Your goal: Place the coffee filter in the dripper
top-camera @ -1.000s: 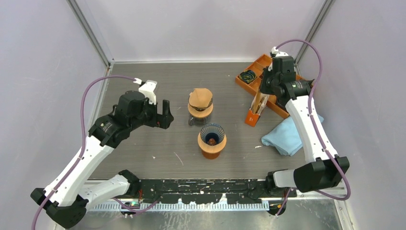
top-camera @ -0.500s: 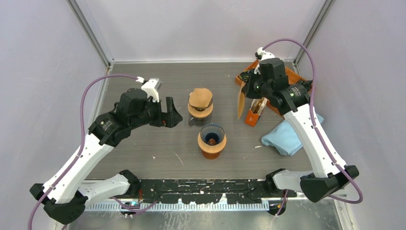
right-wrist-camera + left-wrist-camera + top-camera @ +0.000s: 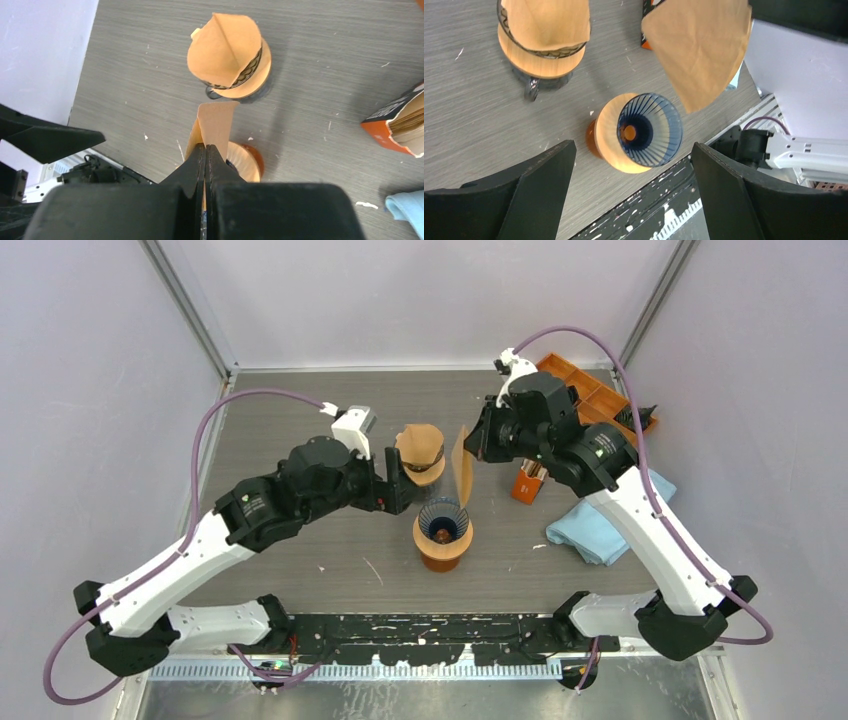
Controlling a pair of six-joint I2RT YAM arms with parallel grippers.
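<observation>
Presently the coffee filter (image 3: 215, 122) is pinched by its edge between the pressed-together fingers of the right pincer (image 3: 205, 146). It hangs folded flat just ahead of the fingertips. The empty dripper (image 3: 649, 131) is seen below those fingertips and is partly hidden by the paper in the wrist view.

The left pincer (image 3: 631, 157) is held spread wide and empty. The dripper is framed between its fingers from above and is not touched.

Several faults may be expected:
- If the paper is let go unopened, it would likely be laid across the rim or slid off to the table, not seated as a cone.
- If it is lowered off-centre, the rim could be caught and the dripper tipped.
- The lined dripper (image 3: 419, 452) beyond the left pincer could be brushed.
- The two pincers are brought close together over the cup, so a knock between them is possible.
</observation>
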